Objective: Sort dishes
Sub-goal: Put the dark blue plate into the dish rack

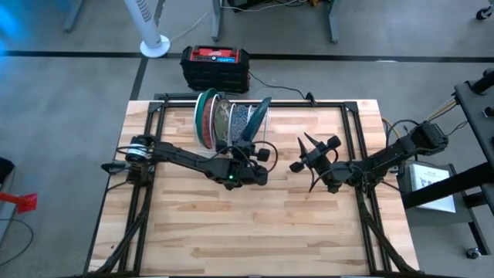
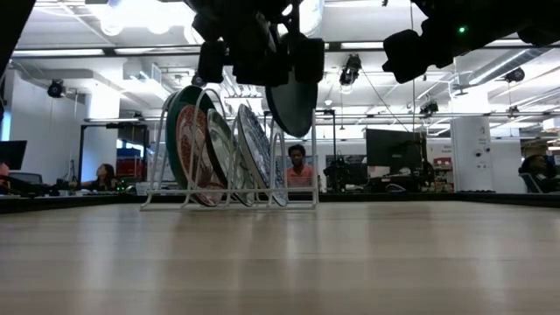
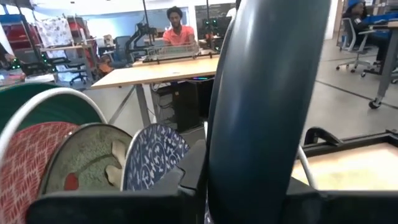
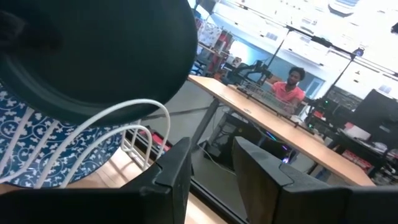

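A white wire rack (image 1: 266, 130) stands at the table's far middle. Standing on edge in it are a dark green plate (image 3: 37, 99), a red patterned plate (image 3: 25, 162), a greyish-brown plate (image 3: 87, 162) and a blue patterned plate (image 3: 152, 155). My left gripper (image 1: 253, 145) is shut on a plain dark plate (image 2: 293, 96). That plate hangs over the rack's right end, beside the blue patterned plate (image 4: 50, 149). My right gripper (image 1: 306, 158) waits open to the right of the rack, with nothing between its fingers (image 4: 177, 171). My left gripper pinches the dark plate's rim (image 3: 249, 180) between its two fingers, one on each face. The fingers come level from the table's near side. The plate stands upright on edge, lifted, its lower edge (image 2: 293, 133) about level with the tops of the rack's wires.
Black frame rails (image 1: 147, 193) run along the table's left, right and far sides. A black and red box (image 1: 216, 66) sits on the floor beyond the far edge. Bare wood (image 1: 247, 224) lies toward the near edge. A person (image 2: 299, 166) sits in the room behind.
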Motion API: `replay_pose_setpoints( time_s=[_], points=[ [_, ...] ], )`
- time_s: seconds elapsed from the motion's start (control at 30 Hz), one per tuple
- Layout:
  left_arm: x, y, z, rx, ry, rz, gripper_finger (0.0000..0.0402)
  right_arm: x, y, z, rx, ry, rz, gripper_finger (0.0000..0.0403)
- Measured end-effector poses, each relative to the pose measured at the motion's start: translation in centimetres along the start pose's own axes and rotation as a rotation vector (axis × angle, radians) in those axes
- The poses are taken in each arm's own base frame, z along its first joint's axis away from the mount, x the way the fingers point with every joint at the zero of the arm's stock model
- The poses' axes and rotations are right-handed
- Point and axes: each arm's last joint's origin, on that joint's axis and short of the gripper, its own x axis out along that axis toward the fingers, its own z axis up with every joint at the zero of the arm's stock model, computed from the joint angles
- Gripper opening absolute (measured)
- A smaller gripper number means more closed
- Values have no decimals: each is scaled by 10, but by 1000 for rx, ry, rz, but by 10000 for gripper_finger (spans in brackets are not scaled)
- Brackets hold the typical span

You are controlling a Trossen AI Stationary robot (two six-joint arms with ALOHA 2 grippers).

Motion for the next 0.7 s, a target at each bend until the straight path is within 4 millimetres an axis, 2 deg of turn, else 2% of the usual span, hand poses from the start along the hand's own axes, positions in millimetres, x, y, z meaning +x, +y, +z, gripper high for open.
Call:
replay_pose_setpoints(
  time_s=[0.3, 0.53, 0.7],
  points=[
    [1, -5, -7, -33, -6, 5, 52, 0, 0, 0, 0, -3, 6, 115],
    [0, -11, 16, -24, -13, 6, 41, 0, 0, 0, 0, -3, 6, 102],
    [0, -12, 17, -28, 6, -16, 38, 0, 0, 0, 0, -3, 6, 104]
  ],
)
